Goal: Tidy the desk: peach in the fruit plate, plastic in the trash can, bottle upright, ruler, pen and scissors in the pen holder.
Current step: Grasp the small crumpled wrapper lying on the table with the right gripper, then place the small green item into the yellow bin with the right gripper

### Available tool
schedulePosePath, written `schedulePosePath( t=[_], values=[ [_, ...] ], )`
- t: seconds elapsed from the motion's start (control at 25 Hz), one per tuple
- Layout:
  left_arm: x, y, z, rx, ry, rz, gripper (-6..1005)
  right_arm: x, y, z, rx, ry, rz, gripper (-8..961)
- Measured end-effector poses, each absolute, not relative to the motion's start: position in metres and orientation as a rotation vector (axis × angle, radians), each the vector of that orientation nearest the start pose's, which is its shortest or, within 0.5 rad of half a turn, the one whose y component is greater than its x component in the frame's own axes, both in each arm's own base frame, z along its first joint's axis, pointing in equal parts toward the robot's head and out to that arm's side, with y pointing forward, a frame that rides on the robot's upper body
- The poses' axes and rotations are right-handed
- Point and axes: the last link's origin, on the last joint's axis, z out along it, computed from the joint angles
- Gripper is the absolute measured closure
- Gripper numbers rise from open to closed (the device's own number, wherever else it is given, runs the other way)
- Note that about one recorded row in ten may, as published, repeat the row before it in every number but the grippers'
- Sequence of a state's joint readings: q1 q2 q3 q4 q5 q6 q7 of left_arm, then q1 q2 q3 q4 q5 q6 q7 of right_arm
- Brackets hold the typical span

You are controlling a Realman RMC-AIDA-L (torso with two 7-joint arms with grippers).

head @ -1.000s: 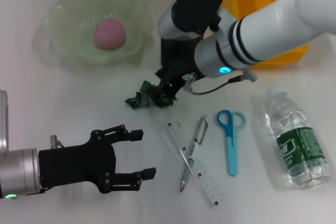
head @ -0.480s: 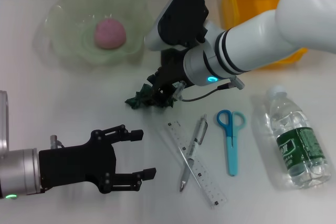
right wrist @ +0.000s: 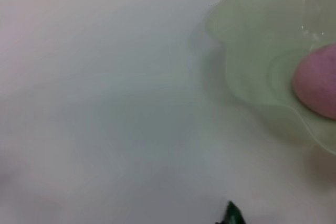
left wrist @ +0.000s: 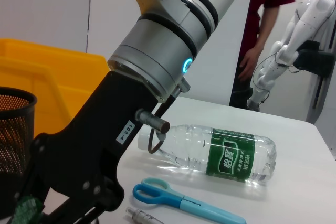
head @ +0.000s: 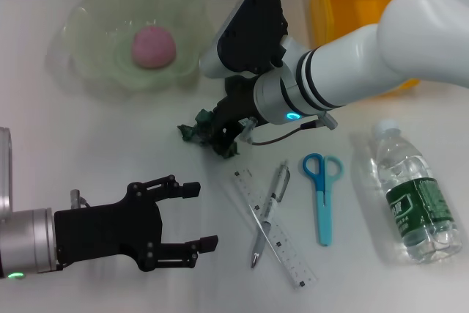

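White desk, right claw gripping crumpled green plastic, peach in fruit plate

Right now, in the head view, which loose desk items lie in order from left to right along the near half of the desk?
Ruler → scissors → bottle. The pen crosses the ruler, so I leave it out.
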State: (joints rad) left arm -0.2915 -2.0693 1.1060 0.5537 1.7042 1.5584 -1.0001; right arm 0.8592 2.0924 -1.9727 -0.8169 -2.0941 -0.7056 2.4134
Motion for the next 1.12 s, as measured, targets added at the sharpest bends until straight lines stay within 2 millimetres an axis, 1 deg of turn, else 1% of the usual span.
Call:
schedulePosePath(
  t=[0.08,0.24,0.44,0.52,0.56,0.6,0.68,0.72,0.8,0.84,0.88,0.92,1.0,1.04,1.08,1.12],
  values=[
    [-0.293,0.243,-0.047,-2.851,-0.378,-0.754,136,0.121,0.375,-0.146,-2.767,0.449,-0.135,744],
    [-0.292,0.243,-0.047,-2.852,-0.375,-0.767,136,0.120,0.374,-0.145,-2.768,0.452,-0.120,811],
    [-0.293,0.242,-0.047,-2.841,-0.362,-0.777,136,0.120,0.370,-0.139,-2.765,0.453,-0.075,896],
    [-0.293,0.241,-0.047,-2.833,-0.359,-0.782,137,0.119,0.368,-0.136,-2.763,0.446,-0.060,929],
    [-0.293,0.241,-0.047,-2.831,-0.359,-0.784,137,0.118,0.368,-0.130,-2.755,0.441,-0.049,946],
    [-0.293,0.241,-0.047,-2.831,-0.359,-0.784,137,0.118,0.368,-0.130,-2.755,0.441,-0.049,948],
    [-0.293,0.241,-0.046,-2.828,-0.361,-0.787,137,0.114,0.369,-0.120,-2.746,0.443,-0.018,951],
    [-0.293,0.241,-0.046,-2.828,-0.361,-0.787,137,0.114,0.369,-0.120,-2.746,0.443,-0.018,953],
    [-0.294,0.241,-0.046,-2.827,-0.363,-0.787,137,0.112,0.369,-0.114,-2.737,0.455,0.014,955],
    [-0.294,0.240,-0.047,-2.827,-0.365,-0.788,137,0.110,0.369,-0.109,-2.731,0.463,0.035,955],
    [-0.294,0.240,-0.047,-2.826,-0.363,-0.789,137,0.107,0.370,-0.100,-2.719,0.477,0.077,955],
    [-0.294,0.240,-0.047,-2.826,-0.363,-0.789,137,0.107,0.370,-0.100,-2.719,0.477,0.077,955],
    [-0.294,0.240,-0.047,-2.821,-0.360,-0.795,137,0.104,0.371,-0.089,-2.704,0.484,0.117,955],
    [-0.294,0.240,-0.047,-2.818,-0.359,-0.798,137,0.101,0.372,-0.083,-2.694,0.481,0.142,954],
    [-0.294,0.240,-0.047,-2.815,-0.359,-0.800,137,0.097,0.373,-0.071,-2.674,0.469,0.186,954],
    [-0.294,0.240,-0.047,-2.815,-0.359,-0.800,136,0.097,0.373,-0.071,-2.674,0.469,0.186,954]
  ],
)
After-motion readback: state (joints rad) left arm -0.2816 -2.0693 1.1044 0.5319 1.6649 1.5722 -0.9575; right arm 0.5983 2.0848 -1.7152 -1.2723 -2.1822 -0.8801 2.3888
